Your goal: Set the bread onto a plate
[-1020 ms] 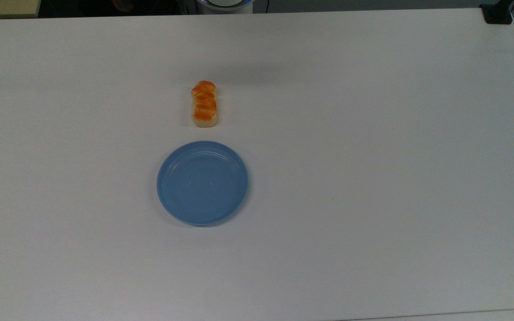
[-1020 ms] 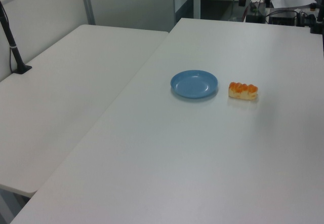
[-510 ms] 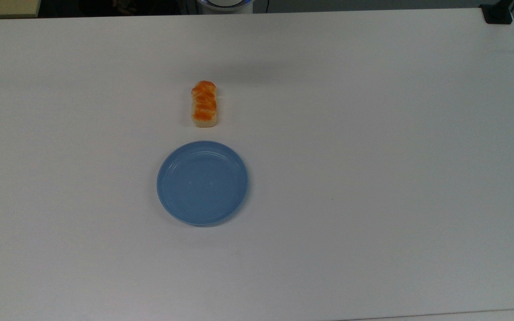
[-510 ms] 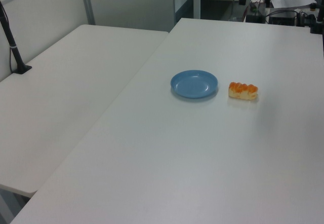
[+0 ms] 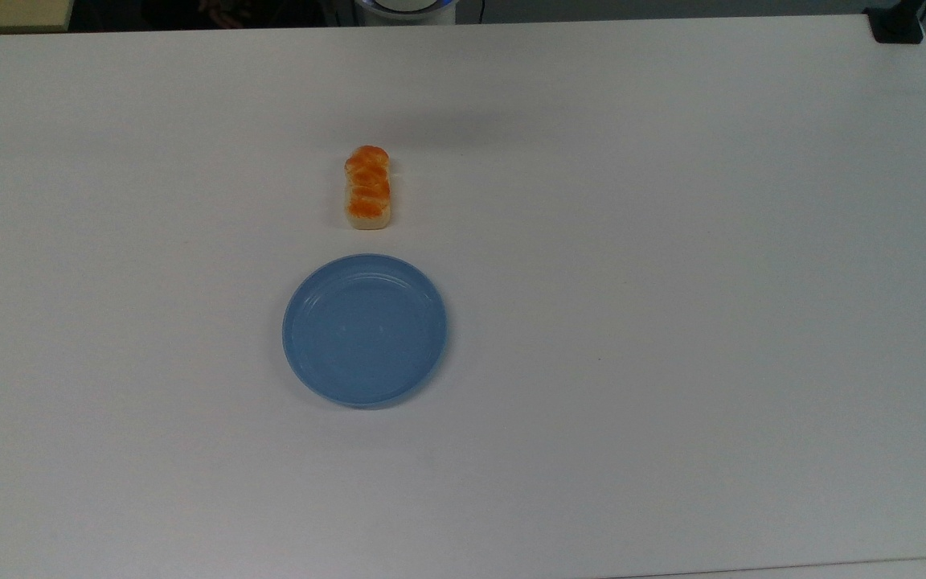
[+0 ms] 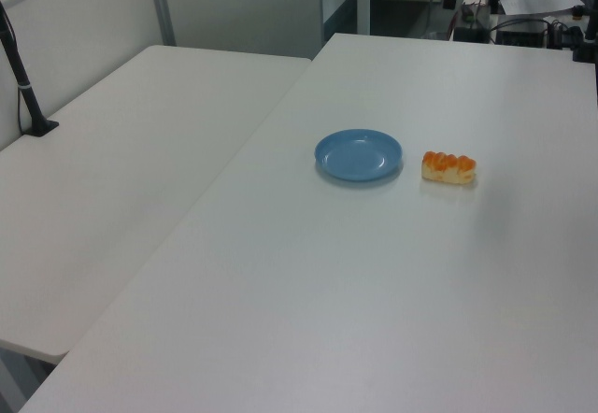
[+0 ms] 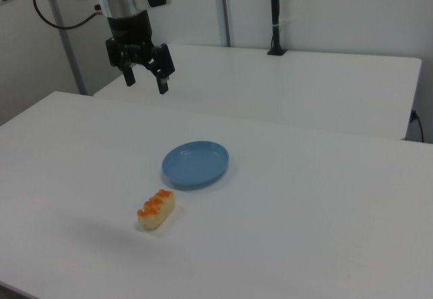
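The bread [image 5: 368, 188], a small oblong loaf with an orange-brown top and cream sides, lies on the white table just above the plate in the top view. The round light-blue plate [image 5: 364, 330] sits bare on the table. In the left view the bread [image 6: 448, 167] lies right of the plate [image 6: 358, 155]. In the right view the bread [image 7: 156, 210] lies below and left of the plate [image 7: 195, 163]. My gripper [image 7: 145, 84] hangs high above the table at the right view's upper left, open, with nothing between its fingers.
The white table [image 5: 672, 281] spreads wide around both things. A second white table [image 6: 112, 179] adjoins it in the left view, with a black pole clamp [image 6: 33, 119] at its edge. A black clamp [image 5: 897, 24] sits at the top view's upper right corner.
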Controlling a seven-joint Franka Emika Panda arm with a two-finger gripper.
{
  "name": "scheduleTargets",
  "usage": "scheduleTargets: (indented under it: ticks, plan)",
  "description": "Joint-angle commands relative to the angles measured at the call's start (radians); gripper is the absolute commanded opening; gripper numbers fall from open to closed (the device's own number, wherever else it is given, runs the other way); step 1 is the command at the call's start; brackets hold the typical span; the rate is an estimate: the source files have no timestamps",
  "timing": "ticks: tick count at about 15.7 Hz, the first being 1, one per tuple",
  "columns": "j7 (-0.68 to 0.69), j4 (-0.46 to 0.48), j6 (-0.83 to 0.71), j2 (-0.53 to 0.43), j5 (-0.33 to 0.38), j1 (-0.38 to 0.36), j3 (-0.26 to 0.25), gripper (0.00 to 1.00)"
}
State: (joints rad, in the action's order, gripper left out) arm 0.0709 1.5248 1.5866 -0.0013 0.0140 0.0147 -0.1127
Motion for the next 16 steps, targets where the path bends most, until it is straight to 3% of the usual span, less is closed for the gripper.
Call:
scheduleTargets:
  ticks: [1,10,16]
  plan:
    - [0.01,0.055,0.001,-0.049,0.012,-0.01,-0.002,1.0]
    - [0.055,0.11,0.009,-0.072,0.012,-0.012,0.002,1.0]
    - [0.129,0.25,0.065,-0.098,0.014,-0.012,0.011,1.0]
